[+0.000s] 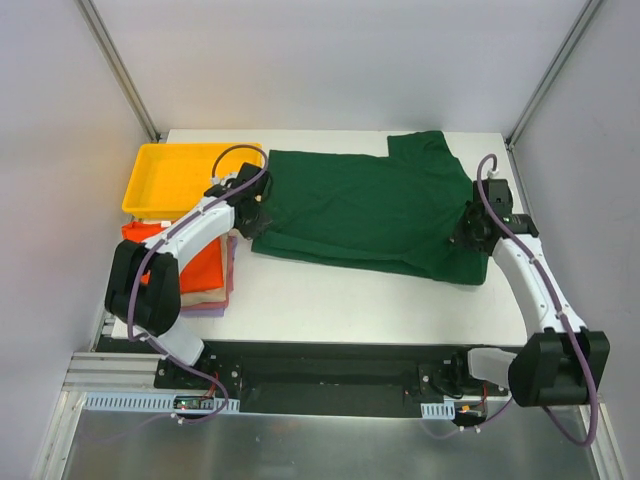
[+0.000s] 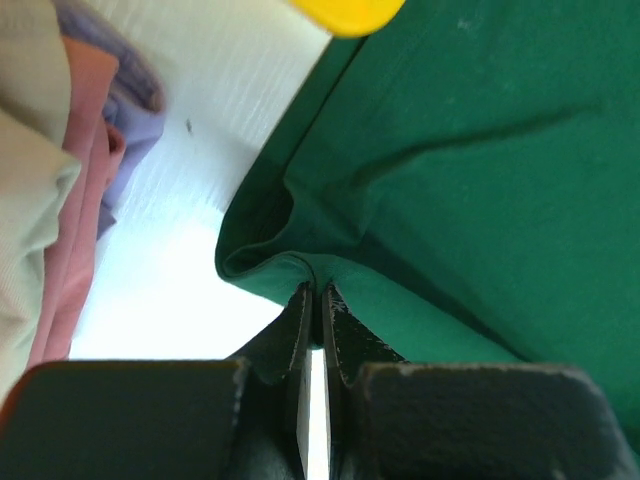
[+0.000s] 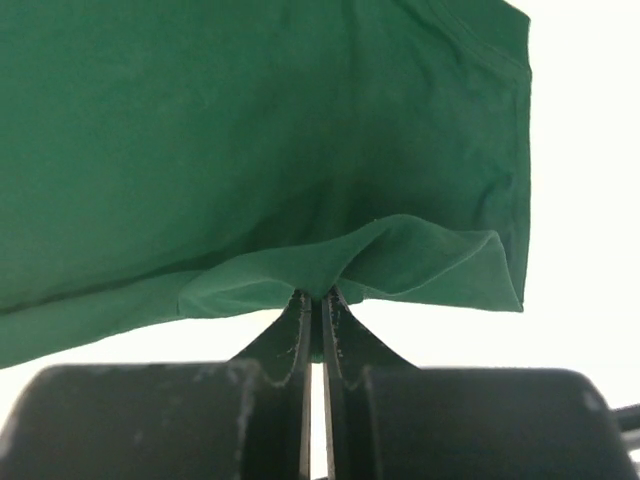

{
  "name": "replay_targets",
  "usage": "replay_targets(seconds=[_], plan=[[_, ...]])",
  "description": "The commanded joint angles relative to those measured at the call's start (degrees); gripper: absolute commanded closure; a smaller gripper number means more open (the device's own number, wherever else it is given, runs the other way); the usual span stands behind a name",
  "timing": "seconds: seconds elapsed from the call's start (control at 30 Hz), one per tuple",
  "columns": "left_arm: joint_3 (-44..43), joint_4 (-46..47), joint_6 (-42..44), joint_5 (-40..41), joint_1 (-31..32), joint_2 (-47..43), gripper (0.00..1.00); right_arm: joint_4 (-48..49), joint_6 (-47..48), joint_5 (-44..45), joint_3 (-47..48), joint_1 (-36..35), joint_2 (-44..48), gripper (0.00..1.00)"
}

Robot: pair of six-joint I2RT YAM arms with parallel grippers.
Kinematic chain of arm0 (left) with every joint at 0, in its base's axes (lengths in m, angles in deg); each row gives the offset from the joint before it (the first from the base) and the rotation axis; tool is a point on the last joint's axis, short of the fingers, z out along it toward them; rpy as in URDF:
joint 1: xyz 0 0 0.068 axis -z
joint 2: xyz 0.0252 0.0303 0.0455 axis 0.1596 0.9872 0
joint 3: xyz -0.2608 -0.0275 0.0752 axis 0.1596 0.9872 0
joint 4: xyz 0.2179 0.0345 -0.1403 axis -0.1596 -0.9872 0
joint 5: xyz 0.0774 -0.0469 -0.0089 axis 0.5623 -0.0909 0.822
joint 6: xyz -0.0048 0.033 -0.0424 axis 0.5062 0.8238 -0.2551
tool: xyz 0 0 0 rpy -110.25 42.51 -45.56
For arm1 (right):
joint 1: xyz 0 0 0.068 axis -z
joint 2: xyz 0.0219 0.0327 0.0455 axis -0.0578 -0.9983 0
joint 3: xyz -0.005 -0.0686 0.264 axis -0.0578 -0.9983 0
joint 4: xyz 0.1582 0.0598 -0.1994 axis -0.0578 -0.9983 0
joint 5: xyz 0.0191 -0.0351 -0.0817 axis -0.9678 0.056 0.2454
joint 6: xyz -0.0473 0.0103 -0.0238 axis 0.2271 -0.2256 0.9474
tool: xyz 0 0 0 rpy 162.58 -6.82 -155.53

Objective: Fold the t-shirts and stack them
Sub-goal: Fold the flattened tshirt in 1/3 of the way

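Note:
A large dark green t-shirt [image 1: 370, 205] lies spread across the middle of the white table. My left gripper [image 1: 252, 218] is shut on its left edge; the left wrist view shows the cloth [image 2: 470, 150] pinched between the fingertips [image 2: 300, 310]. My right gripper [image 1: 468, 232] is shut on the shirt's right edge, with a fold of green cloth [image 3: 300, 150] bunched at the tips. A stack of orange [image 1: 205, 262], beige and pale lilac shirts lies at the left under the left arm.
A yellow plastic tray [image 1: 160, 178] stands at the back left, touching the green shirt's corner. Its rim shows in the left wrist view [image 2: 345, 12]. The folded stack's beige, pink and lilac edges [image 2: 75, 150] lie left of my left gripper.

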Motion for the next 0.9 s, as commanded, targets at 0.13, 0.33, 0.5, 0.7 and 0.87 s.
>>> replay_targets(seconds=[0.13,0.33,0.5,0.7,0.87], plan=[[-8.1,-1.5,2.0,2.0,-1.7,7.5,1.0,8.8,4.6,-3.7,7.6,2.0,-10.2,0.99],[-10.3,-1.8,1.3,4.4,-2.5,10.9,1.0,9.6,5.6,-3.4,11.8,3.0,-18.0,0.99],[-12.2,-2.1,1.0,4.4,-3.3,13.6,1.0,10.5,6.4,-2.7,15.0,3.3,-22.6,0.98],[-14.8,-2.6,2.6,3.7,-3.5,13.9,0.81,10.0,7.9,-6.8,22.4,3.8,-30.6,0.89],[-14.0,-2.4,4.3,2.9,-1.4,8.8,0.1,9.1,5.4,-10.6,23.8,3.7,-29.8,0.3]])
